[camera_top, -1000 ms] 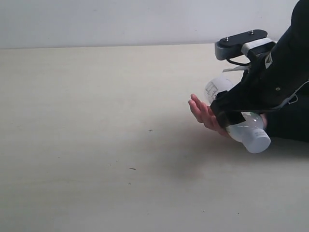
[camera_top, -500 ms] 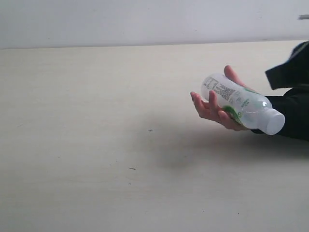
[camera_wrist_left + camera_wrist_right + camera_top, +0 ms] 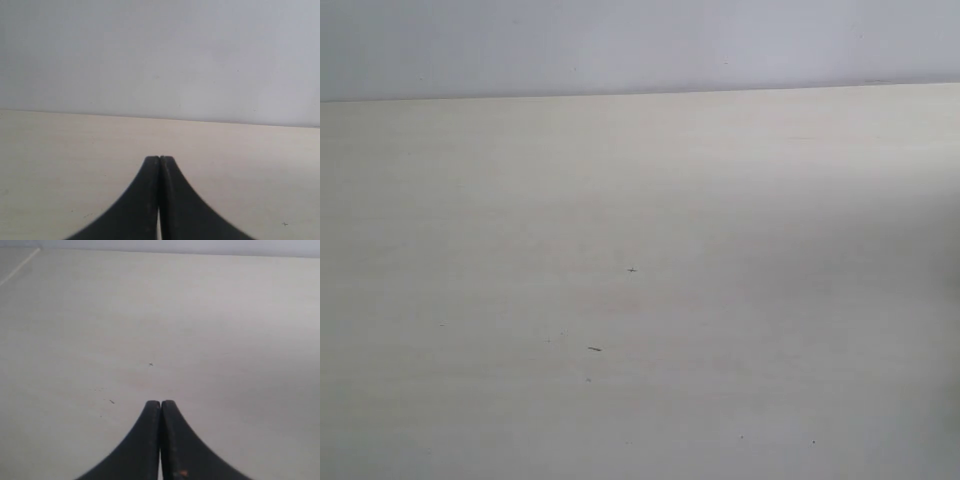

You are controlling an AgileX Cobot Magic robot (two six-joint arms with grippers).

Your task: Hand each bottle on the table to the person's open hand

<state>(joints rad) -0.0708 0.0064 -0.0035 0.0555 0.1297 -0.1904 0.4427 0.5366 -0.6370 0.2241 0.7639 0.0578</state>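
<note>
No bottle and no person's open hand show in any view now. The pale beige table (image 3: 620, 250) lies bare in the exterior view, and neither arm appears there. In the left wrist view my left gripper (image 3: 159, 159) is shut, its black fingers (image 3: 142, 200) pressed together above the table (image 3: 60, 160) with nothing between them. In the right wrist view my right gripper (image 3: 160, 403) is likewise shut and holds nothing, hanging over the table (image 3: 200, 330).
A pale wall (image 3: 620, 40) runs along the table's far edge. A few tiny dark specks (image 3: 594, 349) mark the tabletop. A thin pale line (image 3: 20, 267) crosses a far corner in the right wrist view.
The right gripper let go of the clear green-labelled bottle into the hand and drew out of the exterior view, shutting. The hand then left with the bottle.
</note>
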